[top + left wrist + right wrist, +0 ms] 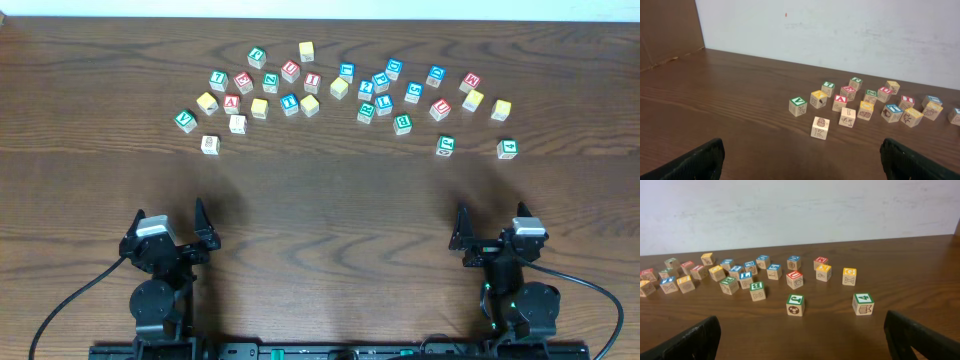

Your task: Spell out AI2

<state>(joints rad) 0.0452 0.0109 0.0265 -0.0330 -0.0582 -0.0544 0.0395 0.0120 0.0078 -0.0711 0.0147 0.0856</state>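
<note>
Several wooden letter and number blocks lie scattered across the far half of the table. A red-topped A block (231,102) sits at the left of the cluster and also shows in the left wrist view (840,102). Most other top faces are too small to read, so I cannot pick out an I or a 2. My left gripper (170,222) (802,160) is open and empty near the front edge. My right gripper (492,225) (802,337) is also open and empty. Both are well short of the blocks.
The nearest blocks are a plain K block (209,145) (820,127) ahead of the left gripper, and a green J block (445,146) (795,304) and a green 4 block (507,148) (863,303) ahead of the right. A white wall stands behind the table.
</note>
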